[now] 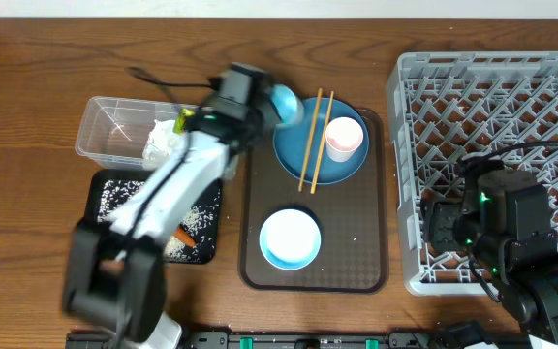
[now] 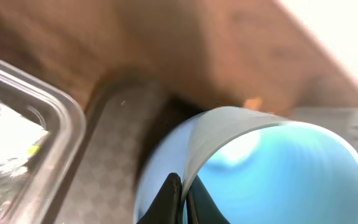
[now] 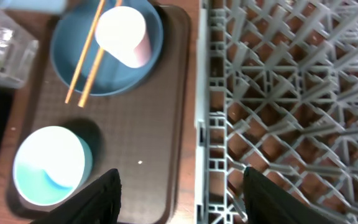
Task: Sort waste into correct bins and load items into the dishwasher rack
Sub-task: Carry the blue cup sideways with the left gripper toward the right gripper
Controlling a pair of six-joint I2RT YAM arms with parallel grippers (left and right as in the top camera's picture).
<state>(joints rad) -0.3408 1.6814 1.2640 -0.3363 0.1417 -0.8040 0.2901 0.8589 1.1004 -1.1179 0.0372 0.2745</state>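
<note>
At textured brown tray (image 1: 356,254), smooth cylindrical light-blue cup (image 2: 278,171)

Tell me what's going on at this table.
The left gripper is shut on the rim of the light-blue cup at the far left corner of the brown tray. The right gripper hangs open over the edge between tray and dishwasher rack, holding nothing. The napkin lies in the clear tub; rice and a carrot lie in the black tray. The plate with chopsticks and pink cup, and the bowl, sit on the brown tray.
</note>
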